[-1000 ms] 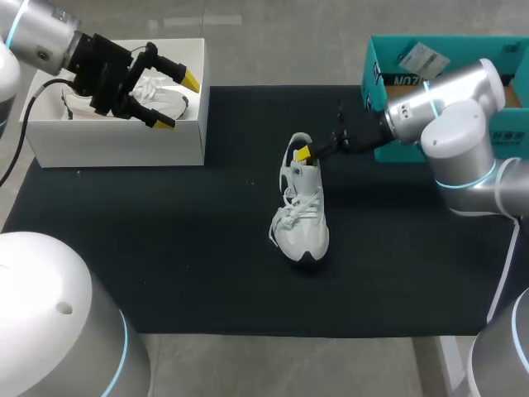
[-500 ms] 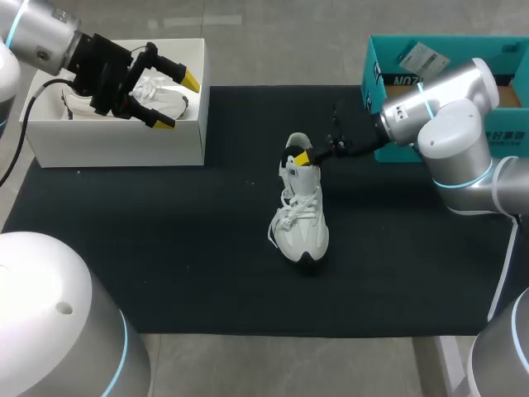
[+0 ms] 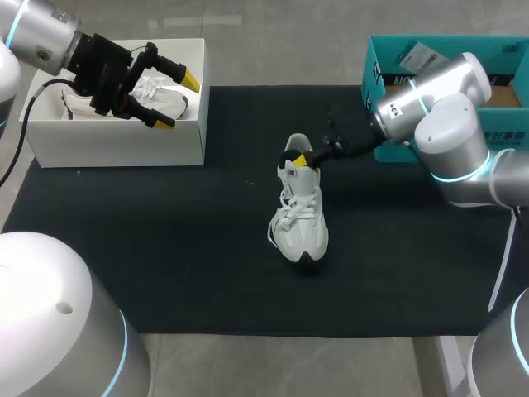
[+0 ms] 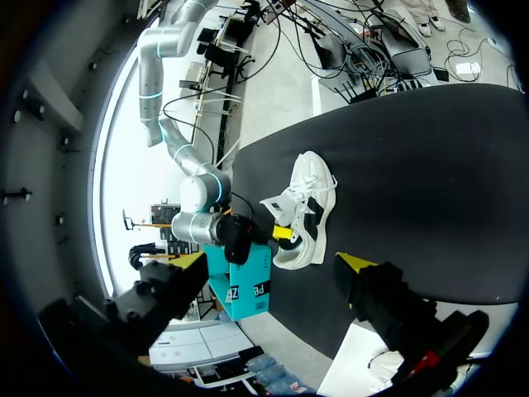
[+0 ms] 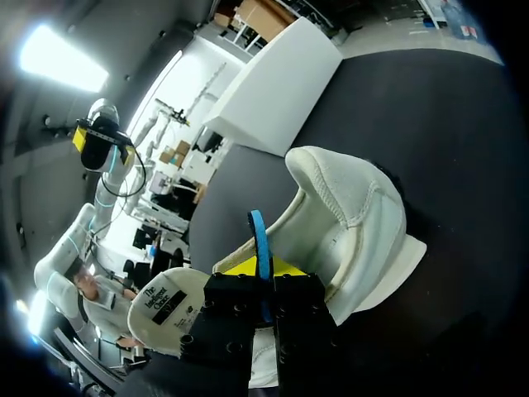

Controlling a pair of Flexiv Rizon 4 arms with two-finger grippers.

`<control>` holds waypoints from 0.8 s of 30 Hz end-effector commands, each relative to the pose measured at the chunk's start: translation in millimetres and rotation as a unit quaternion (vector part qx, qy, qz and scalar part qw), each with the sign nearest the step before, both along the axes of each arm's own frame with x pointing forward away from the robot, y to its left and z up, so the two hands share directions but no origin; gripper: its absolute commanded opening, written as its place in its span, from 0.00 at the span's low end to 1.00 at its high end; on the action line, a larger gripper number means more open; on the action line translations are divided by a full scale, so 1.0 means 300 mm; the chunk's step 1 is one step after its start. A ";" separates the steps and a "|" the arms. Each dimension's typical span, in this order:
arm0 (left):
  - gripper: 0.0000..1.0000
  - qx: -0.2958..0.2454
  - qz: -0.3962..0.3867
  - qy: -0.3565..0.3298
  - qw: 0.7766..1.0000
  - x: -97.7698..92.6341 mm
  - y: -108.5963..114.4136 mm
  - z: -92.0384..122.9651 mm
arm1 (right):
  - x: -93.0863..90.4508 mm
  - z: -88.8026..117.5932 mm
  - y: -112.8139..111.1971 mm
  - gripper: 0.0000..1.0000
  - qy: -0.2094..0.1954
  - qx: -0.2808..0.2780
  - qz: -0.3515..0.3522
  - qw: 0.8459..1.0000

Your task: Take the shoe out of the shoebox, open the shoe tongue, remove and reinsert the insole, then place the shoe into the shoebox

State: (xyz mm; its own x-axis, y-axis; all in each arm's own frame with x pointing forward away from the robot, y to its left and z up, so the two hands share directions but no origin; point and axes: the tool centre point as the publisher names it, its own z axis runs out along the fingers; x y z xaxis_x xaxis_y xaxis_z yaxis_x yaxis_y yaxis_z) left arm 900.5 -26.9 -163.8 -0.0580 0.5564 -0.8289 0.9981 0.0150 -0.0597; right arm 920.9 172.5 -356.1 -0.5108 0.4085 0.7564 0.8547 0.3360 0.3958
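Two arms in play here, and I'll place everything off the white shoebox (image 3: 116,141). The left gripper (image 3: 178,101) hangs right over the shoebox's open top with its fingers spread wide and nothing between them. A second white shoe (image 3: 161,95) sits inside the shoebox, under that gripper.

The shoe (image 3: 302,223) for the task is out of the shoebox and well apart from it. It stands upright on its sole on the black mat (image 3: 165,248), off toward the right arm's side, with the laces loose. The right gripper (image 3: 302,159) is at that shoe, so also well away from the shoebox. Its yellow tips are dipped into the shoe's opening, on the tongue side. From the right wrist view its fingers sit close together, nearly touching, but I honestly can't tell if they're pinching anything. There's a white labelled piece (image 5: 165,306) beside the gripper, could be tongue or insole, can't say which.

A teal box (image 3: 374,74) sits past the shoe on the side away from the shoebox, behind the right arm.
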 end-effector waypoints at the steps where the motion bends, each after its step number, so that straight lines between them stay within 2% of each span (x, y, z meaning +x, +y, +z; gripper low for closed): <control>1: 1.00 0.001 0.000 0.000 1.000 0.001 0.001 0.001 | 0.010 -0.007 0.017 0.39 0.004 -0.006 0.003 1.000; 2: 1.00 0.001 0.000 0.000 1.000 0.001 0.001 0.001 | 0.009 -0.004 0.015 0.98 0.003 -0.007 0.002 1.000; 16: 1.00 0.001 0.000 0.000 1.000 0.001 0.001 0.001 | 0.021 0.073 -0.005 1.00 -0.032 -0.029 -0.014 0.999; 24: 1.00 0.001 0.000 0.000 1.000 0.001 0.001 0.001 | 0.033 0.124 0.018 1.00 -0.050 -0.030 -0.005 0.998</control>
